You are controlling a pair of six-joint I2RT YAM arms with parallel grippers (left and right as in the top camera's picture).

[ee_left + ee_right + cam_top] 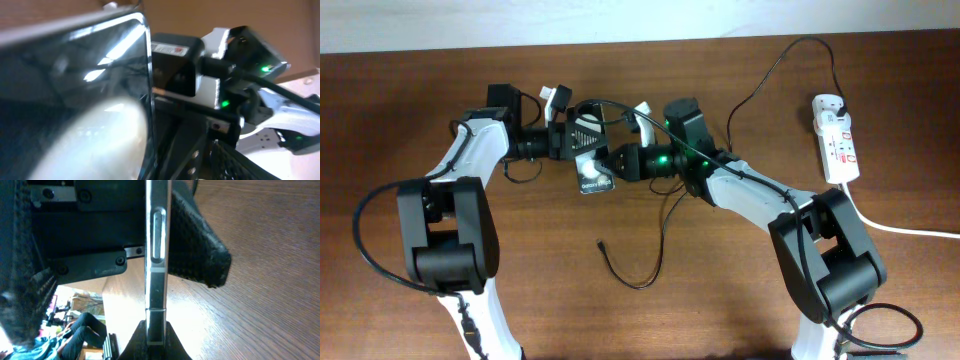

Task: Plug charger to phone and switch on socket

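The right gripper (155, 336) is pinching one end of the phone (157, 287); the left gripper (584, 140) is straddling it, spread. The charger's tip (601, 242) is lying loose toward the front edge of the desk (410, 80).

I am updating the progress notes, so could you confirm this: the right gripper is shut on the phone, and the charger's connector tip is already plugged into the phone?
Not quite. The right gripper is shut on the phone, but the charger's connector tip is not plugged in: the overhead view shows it lying loose on the table, apart from the phone.
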